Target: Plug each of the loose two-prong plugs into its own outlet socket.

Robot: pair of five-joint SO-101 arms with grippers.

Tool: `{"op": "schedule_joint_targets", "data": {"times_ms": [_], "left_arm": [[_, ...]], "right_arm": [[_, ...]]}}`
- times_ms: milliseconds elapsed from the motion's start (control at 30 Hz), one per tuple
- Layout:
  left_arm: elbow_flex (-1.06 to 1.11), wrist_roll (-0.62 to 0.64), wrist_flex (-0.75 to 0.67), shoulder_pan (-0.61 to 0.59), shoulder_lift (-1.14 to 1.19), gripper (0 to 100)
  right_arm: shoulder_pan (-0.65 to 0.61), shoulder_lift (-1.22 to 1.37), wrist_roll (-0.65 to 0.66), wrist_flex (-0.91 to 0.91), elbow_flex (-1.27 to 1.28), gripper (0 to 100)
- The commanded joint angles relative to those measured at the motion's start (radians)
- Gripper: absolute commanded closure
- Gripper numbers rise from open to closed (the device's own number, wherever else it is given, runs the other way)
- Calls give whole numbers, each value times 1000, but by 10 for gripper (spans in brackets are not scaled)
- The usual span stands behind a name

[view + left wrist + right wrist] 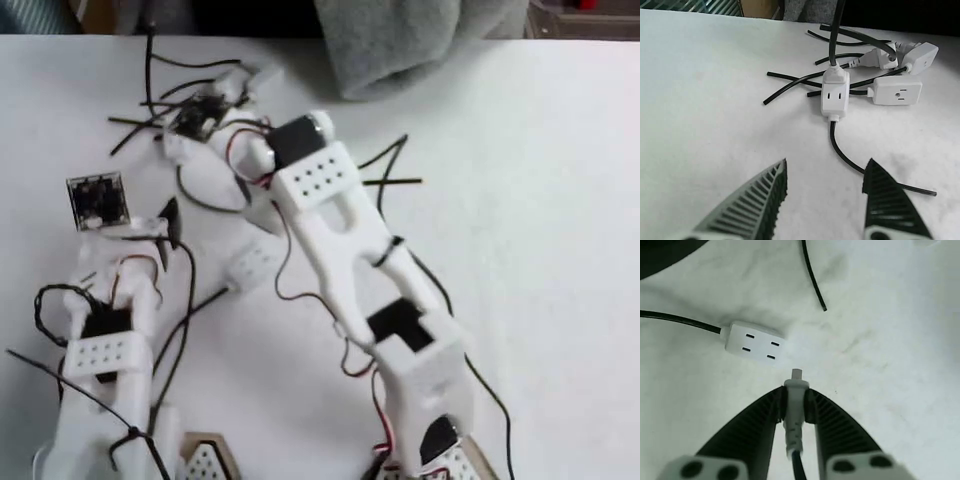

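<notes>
Pinches a white plug [794,412] by its moulded body between the shut jaws of the right gripper [796,391], front end just short of a twin outlet socket [754,346]. Spreads the left gripper [827,162] wide around nothing, facing a second socket [835,95] towards the far edge of the tabletop [540,200]. Looks light and rigid, probably tugged by its springy cord; best held by the body, behind the prongs. Rests on smooth white, with a grey cloth [400,40] at the far edge.

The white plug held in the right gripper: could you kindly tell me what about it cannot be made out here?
- Prongs: the white plastic plug sits edge-on in the right wrist view, black ribbed fingers of the right gripper covering its sides; one tip shows.
- Its black cord: cut off by that view's edge.
</notes>
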Motion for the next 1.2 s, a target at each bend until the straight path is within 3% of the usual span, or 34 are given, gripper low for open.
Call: {"op": "schedule_joint_targets", "data": {"times_ms": [0,1167], "left_arm": [[-3,5,-18,12,-27,747],[-3,5,-18,15,-27,747]], "right_arm": [[-22,70,12,24,-112,980],[-71,257,5,10,-150,980]]}}
